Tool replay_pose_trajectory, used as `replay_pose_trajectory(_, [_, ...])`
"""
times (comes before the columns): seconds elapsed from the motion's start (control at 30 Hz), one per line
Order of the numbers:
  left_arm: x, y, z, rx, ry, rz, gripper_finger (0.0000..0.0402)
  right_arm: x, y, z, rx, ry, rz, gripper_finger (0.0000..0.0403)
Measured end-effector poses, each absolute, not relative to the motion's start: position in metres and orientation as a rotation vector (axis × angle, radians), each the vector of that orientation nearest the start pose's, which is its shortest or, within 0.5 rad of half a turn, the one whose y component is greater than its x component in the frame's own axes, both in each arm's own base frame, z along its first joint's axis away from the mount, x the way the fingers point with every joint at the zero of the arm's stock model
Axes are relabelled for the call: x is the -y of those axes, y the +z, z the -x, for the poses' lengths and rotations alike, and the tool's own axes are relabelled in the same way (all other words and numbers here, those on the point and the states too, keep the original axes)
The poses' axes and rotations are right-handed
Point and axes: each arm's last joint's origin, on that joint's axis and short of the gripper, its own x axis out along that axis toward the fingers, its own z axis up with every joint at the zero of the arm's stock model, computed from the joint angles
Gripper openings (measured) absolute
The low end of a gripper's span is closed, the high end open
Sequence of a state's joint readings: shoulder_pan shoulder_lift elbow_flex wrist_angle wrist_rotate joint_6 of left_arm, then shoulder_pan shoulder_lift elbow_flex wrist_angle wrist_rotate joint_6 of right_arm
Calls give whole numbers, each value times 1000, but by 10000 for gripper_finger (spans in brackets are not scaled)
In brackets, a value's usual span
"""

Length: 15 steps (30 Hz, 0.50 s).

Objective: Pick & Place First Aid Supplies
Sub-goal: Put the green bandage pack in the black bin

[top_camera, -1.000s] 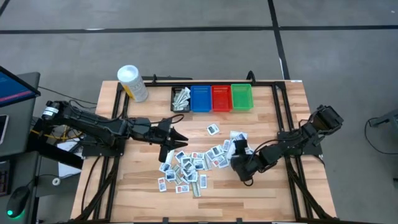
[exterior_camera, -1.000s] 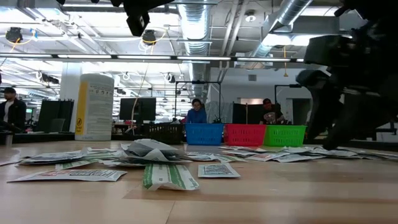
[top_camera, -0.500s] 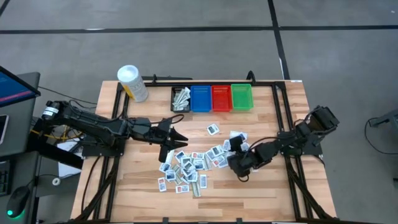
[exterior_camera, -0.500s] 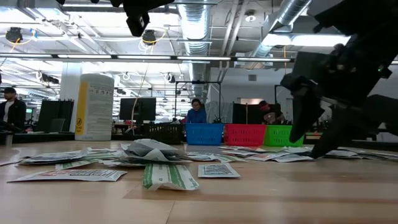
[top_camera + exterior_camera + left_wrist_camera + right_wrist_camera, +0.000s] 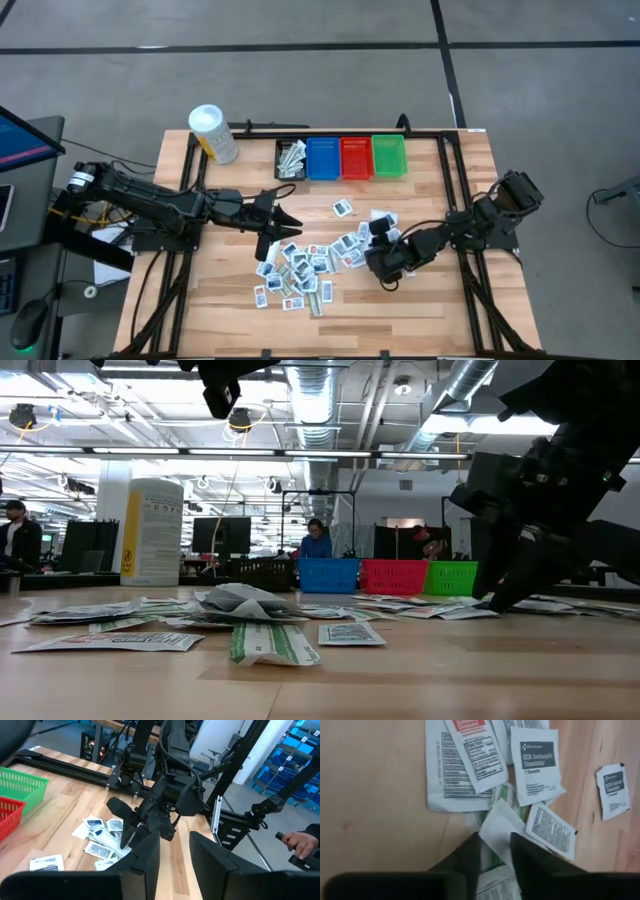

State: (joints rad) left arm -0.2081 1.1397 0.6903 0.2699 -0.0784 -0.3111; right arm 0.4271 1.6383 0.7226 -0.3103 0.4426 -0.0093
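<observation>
White packet (image 5: 496, 827) sits between the right gripper's (image 5: 495, 854) two dark, closing fingers, still among the scattered first aid packets (image 5: 305, 268) just ahead of it. The left gripper (image 5: 283, 228) hovers over the pile's far edge, fingers slightly spread, holding nothing.

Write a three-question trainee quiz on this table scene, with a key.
1. True or false: the black bin already holds packets.
2. Which bin stands between the blue bin and the green bin? A) black B) red C) white
3. Fill in: the right gripper is closing on a white ____.

Key
1. True.
2. B, the red bin.
3. Packet, at the right edge of the pile; the left gripper hangs over the pile's left side.
</observation>
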Motion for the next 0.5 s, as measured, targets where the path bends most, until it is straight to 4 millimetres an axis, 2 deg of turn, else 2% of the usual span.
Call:
replay_pose_trajectory(0.13, [50,274,-247,-197,-101,284,106,-102,129,-254,-1111,-6,522,12])
replay_pose_trajectory(0.5, [50,274,-247,-195,-103,259,106,-107,178,-280,-1086,-23,505,3])
